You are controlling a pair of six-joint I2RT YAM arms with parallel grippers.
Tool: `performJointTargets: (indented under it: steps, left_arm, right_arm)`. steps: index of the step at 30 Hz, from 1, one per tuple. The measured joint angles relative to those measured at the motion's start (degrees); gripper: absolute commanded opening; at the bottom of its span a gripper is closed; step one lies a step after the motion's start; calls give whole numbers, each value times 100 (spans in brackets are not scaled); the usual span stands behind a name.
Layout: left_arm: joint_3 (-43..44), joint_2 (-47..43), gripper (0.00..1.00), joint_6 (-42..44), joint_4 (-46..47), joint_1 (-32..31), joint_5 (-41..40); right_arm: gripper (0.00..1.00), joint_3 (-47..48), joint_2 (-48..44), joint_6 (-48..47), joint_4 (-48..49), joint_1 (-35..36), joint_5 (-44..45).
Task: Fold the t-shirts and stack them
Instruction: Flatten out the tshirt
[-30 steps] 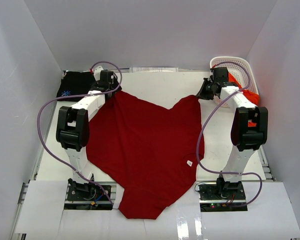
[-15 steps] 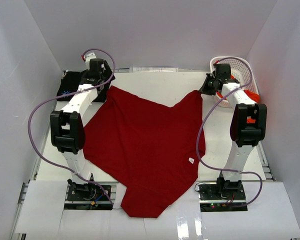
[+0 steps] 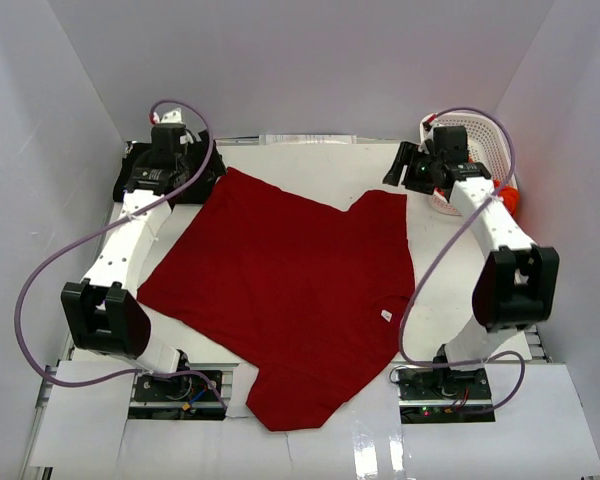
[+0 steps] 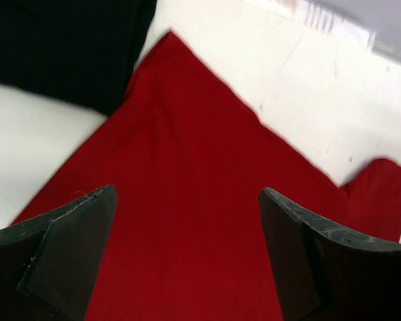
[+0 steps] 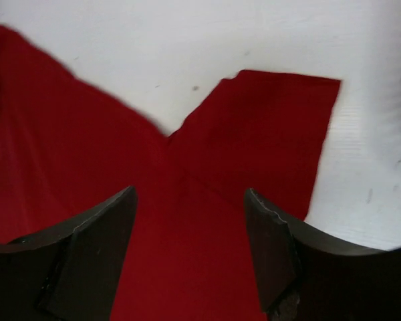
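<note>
The red shirt (image 3: 290,300) is lying spread flat on the white surface (image 3: 310,165). It is a smooth matte cloth with pointed corners, and one squared sleeve is reaching toward the far right. The left end effector (image 4: 187,200) is hanging wide apart over the far left corner, gripping nothing, with the black shirt (image 4: 60,47) lying just beside that corner. The right end effector (image 5: 187,194) is gaping above the sleeve, empty. An orange shirt (image 3: 509,196) is bulging from the slotted plastic basket (image 3: 480,122).

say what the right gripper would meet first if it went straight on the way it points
Most likely the dark red t-shirt: the right gripper, jaws open, points down at the cloth by its sleeve, nothing between. The gap is hard to judge.
</note>
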Motion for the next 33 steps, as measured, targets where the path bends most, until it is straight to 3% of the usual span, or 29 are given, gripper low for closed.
performJointTargets:
  steps: [5, 9, 11, 14, 23, 33]
  left_arm:
    - [-839, -136, 97, 31, -262, -2, 328]
    - [-1390, -48, 90, 31, -396, -4, 520]
    - [-1528, 4, 83, 31, -439, -4, 584]
    - [-1591, 48, 80, 37, -450, -4, 625]
    - [-1985, 144, 80, 50, -356, -42, 284]
    - [-2068, 992, 81, -48, -120, -48, -2]
  right_arm:
    - [66, -861, -1134, -46, -83, 610, 24]
    - [58, -1510, -1268, -57, -289, 890, 146]
    - [47, -1770, -1217, -79, -457, 1016, 262]
    - [39, -1998, -1163, -70, -671, 1215, 426]
    - [38, -2509, -1123, -2, -706, 1733, 581]
    - [34, -2844, -992, 151, -688, 1812, 872]
